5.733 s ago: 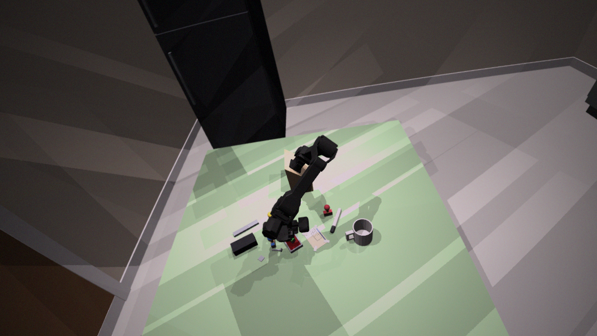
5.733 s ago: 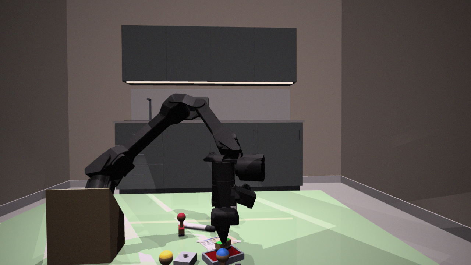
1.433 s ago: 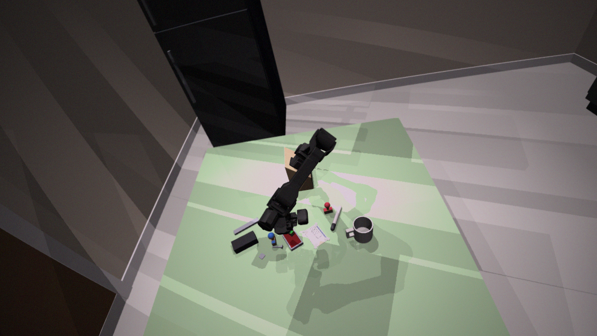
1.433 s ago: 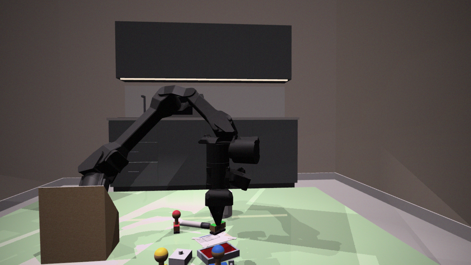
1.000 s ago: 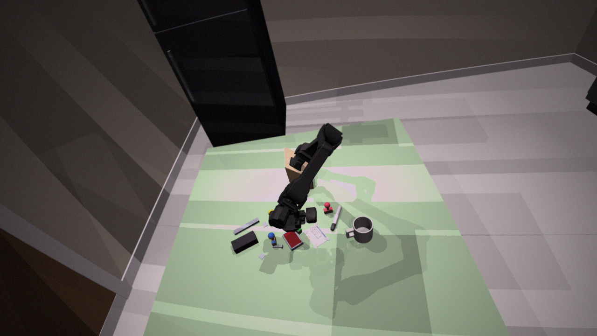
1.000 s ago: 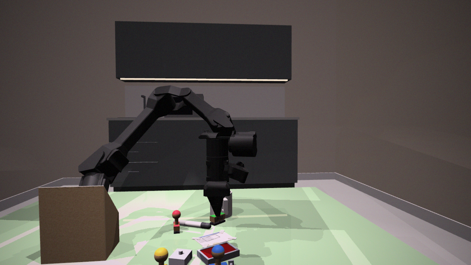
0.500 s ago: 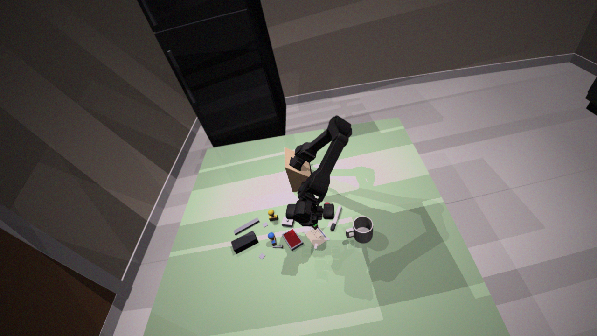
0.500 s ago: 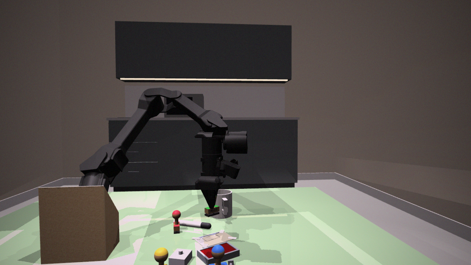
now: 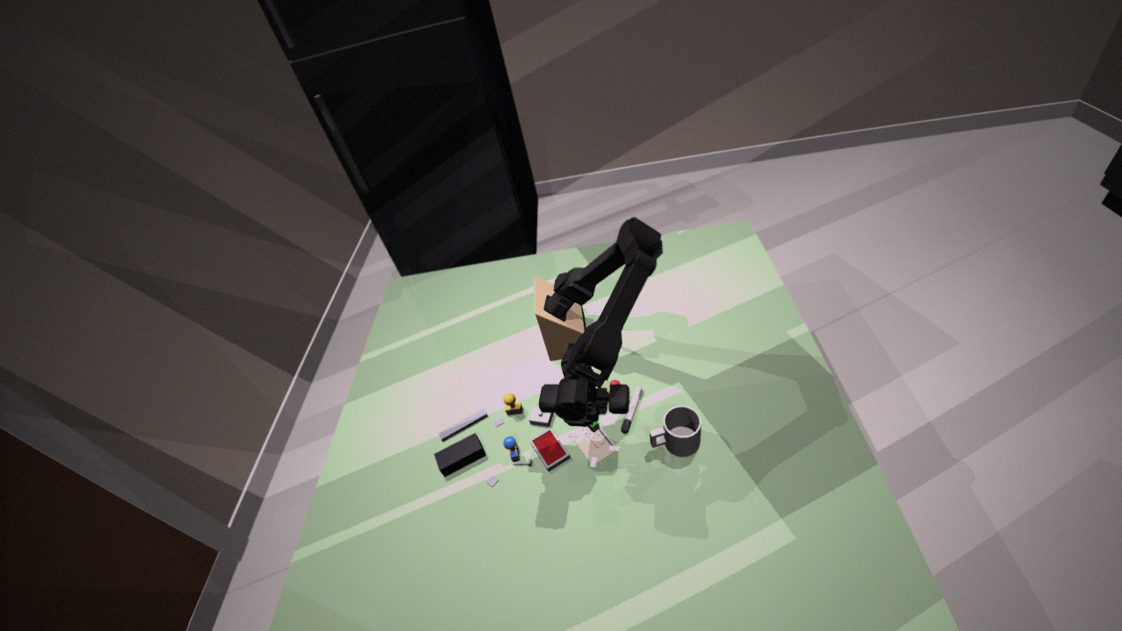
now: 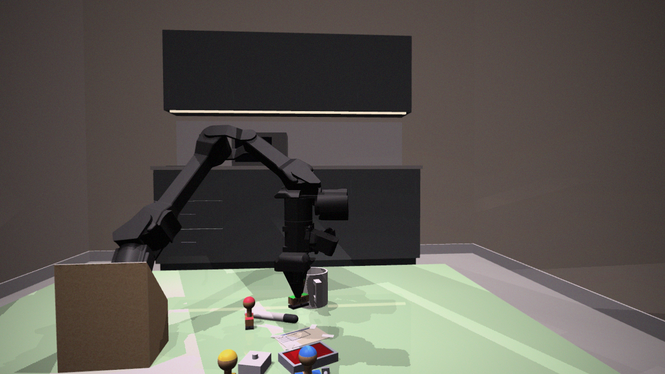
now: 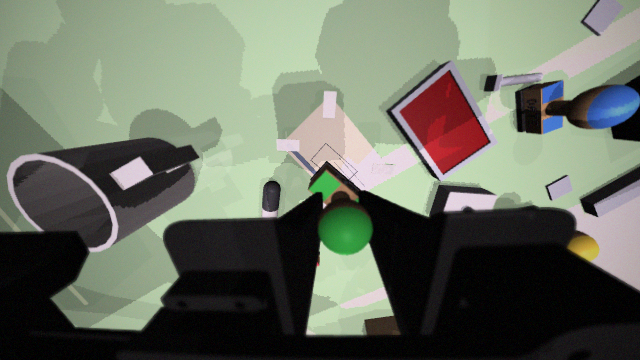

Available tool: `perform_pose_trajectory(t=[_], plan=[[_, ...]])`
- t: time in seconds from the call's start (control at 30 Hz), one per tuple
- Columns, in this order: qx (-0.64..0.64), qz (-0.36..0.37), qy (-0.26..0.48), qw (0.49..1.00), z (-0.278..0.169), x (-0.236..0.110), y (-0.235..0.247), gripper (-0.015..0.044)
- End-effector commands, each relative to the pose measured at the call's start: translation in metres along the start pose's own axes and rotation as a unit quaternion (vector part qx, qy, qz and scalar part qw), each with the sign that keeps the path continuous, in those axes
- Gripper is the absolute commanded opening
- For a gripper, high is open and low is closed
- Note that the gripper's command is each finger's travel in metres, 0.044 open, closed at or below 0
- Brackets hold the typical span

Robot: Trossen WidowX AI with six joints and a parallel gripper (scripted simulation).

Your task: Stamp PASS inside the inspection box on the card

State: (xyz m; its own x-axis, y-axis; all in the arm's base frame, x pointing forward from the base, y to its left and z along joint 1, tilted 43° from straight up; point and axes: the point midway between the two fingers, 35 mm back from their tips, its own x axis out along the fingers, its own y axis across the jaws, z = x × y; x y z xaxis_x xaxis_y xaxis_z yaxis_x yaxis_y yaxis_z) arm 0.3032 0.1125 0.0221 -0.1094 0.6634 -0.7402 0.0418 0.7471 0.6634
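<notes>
My gripper (image 11: 340, 198) (image 9: 593, 421) (image 10: 296, 293) points straight down and is shut on the PASS stamp (image 11: 345, 230) (image 10: 297, 300), which has a green knob and a green band. The stamp hangs a little above the beige card (image 11: 345, 132) (image 9: 598, 449) (image 10: 302, 335). In the wrist view its base covers the near part of the card's thin outlined inspection box (image 11: 318, 151). The red ink pad (image 11: 442, 125) (image 9: 549, 449) (image 10: 320, 356) lies just beside the card.
A grey mug (image 11: 100, 185) (image 9: 680, 431) (image 10: 317, 293) and a marker (image 11: 271, 197) (image 9: 631, 409) (image 10: 276, 317) lie near the card. Blue (image 11: 575, 107) (image 9: 510, 447), yellow (image 9: 510, 403) (image 10: 227, 359) and red (image 9: 614, 383) (image 10: 249, 312) stamps stand around. A black box (image 9: 459, 454) and a cardboard box (image 10: 102, 316) stand further off.
</notes>
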Motion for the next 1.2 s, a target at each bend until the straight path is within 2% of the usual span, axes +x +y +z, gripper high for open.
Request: perform_pose_trajectory(t=[0.0, 1.17], plan=[[0.003, 0.002, 0.001, 1.000, 0.000, 0.004, 0.000, 0.0000], [0.003, 0.002, 0.001, 1.000, 0.000, 0.027, 0.001, 0.0000]])
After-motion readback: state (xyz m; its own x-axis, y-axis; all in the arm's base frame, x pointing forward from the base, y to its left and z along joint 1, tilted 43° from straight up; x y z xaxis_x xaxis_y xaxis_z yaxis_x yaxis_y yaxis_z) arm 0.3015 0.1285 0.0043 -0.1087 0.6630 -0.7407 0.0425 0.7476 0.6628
